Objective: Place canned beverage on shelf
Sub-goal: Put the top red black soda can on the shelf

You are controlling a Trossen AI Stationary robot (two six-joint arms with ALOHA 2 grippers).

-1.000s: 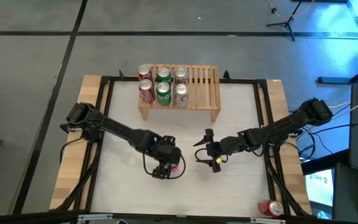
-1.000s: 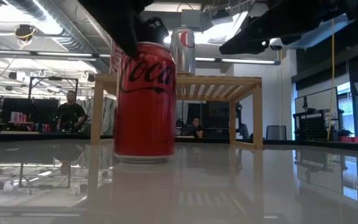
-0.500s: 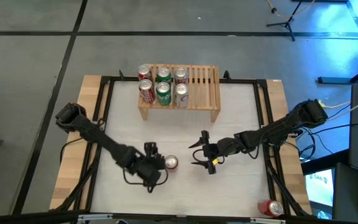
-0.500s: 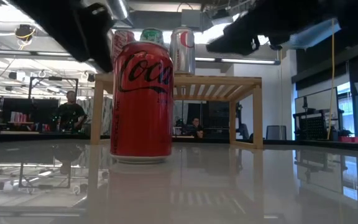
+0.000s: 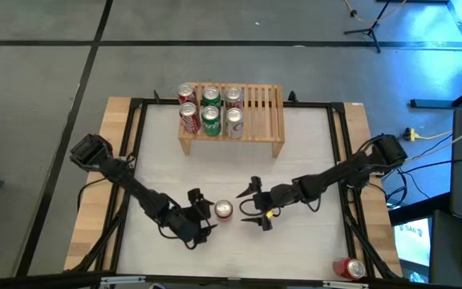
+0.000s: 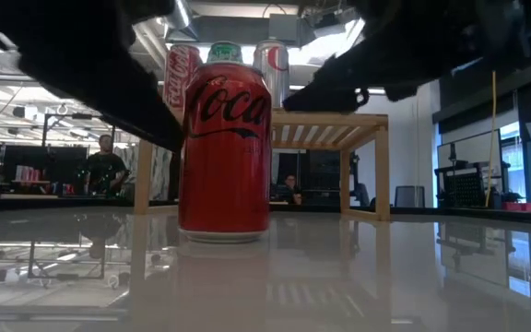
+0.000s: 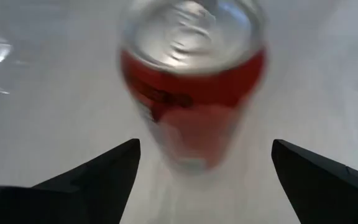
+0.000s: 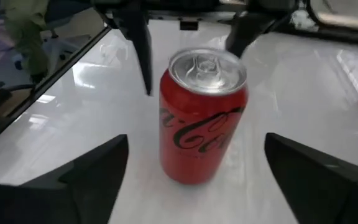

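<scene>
A red Coca-Cola can [image 5: 224, 209] stands upright on its base on the white table, near the front; it also shows in the low view [image 6: 224, 157]. My left gripper [image 5: 204, 213] is open just left of it, with the can ahead of its fingers in the left wrist view [image 7: 191, 81]. My right gripper [image 5: 247, 204] is open just right of the can, which stands ahead between its fingers in the right wrist view [image 8: 202, 118]. Neither gripper touches the can. The light-wood shelf [image 5: 259, 112] stands at the table's far edge, with several cans [image 5: 210, 111] on its left part.
The right part of the shelf's slatted top [image 5: 267, 104] is bare. Another red can [image 5: 349, 269] stands at the table's near right corner. Black frame rails [image 5: 339, 152] run along the table's sides. People show in the room beyond the table [image 6: 105, 166].
My left gripper has drawn back from the can toward the table's left and near edge, leaving the can upright on the table. My right gripper has gone toward the table's left edge, up to the can.
</scene>
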